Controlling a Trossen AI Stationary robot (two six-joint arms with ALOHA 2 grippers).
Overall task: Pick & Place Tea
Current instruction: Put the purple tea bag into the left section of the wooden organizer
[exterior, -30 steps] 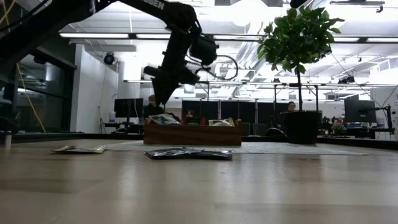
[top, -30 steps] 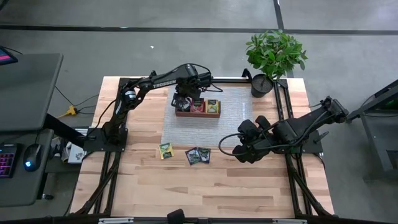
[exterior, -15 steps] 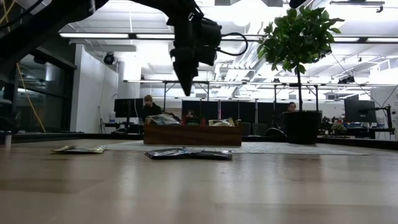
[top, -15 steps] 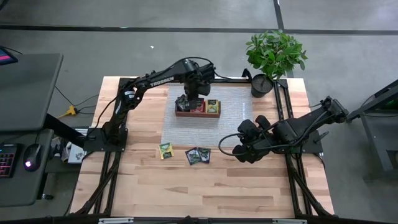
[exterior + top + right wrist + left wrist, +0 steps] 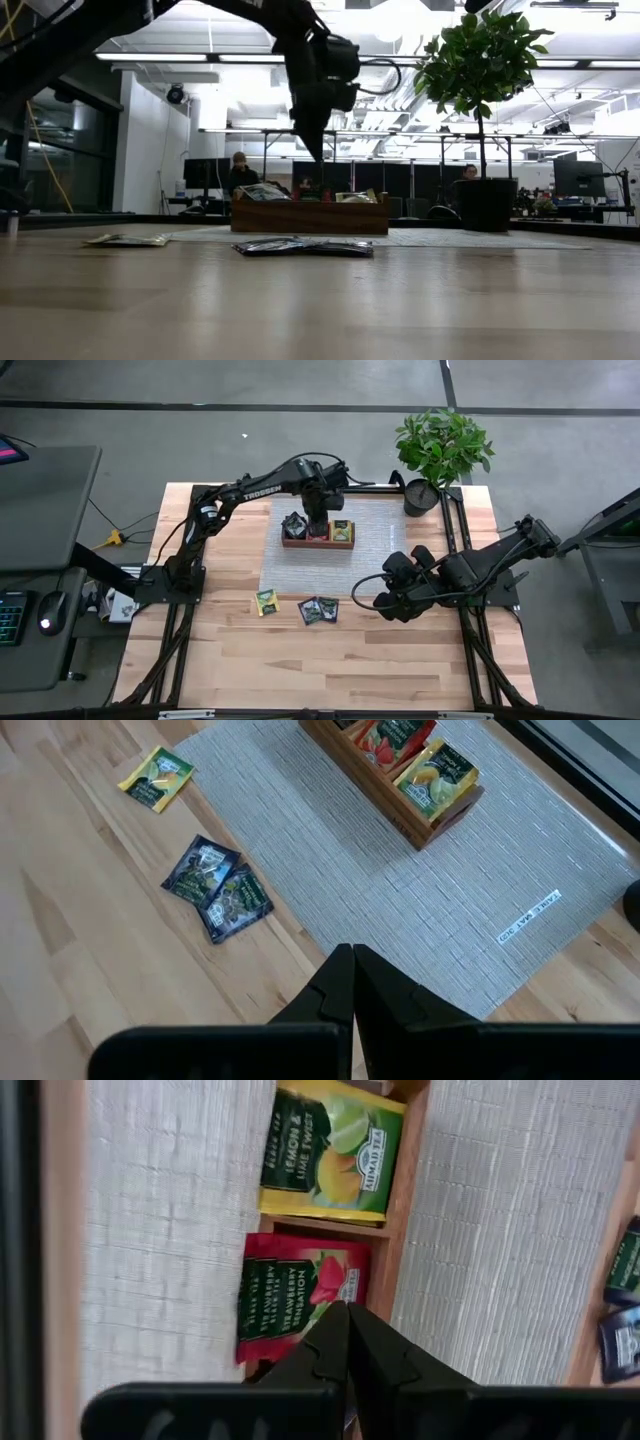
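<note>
two arms show: the left gripper (image 5: pixel 317 528), fingers together and holding nothing, hangs over the wooden tray (image 5: pixel 318 544) on the grey mat (image 5: pixel 375 550). right gripper (image 5: pixel 388 577) waits closed by three tea packets (image 5: pixel 318 610) on the table (image 5: pixel 330 660). offices behind.

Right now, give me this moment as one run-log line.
left pincer: shut, empty, above tray | right pincer: shut, waiting by mat's edge | loose packets: yellow packet, two dark packets on table

Open-plan office: monitor rows (image 5: pixel 400 180), seated person (image 5: pixel 240 172), ceiling strip lights (image 5: pixel 160 57)
</note>
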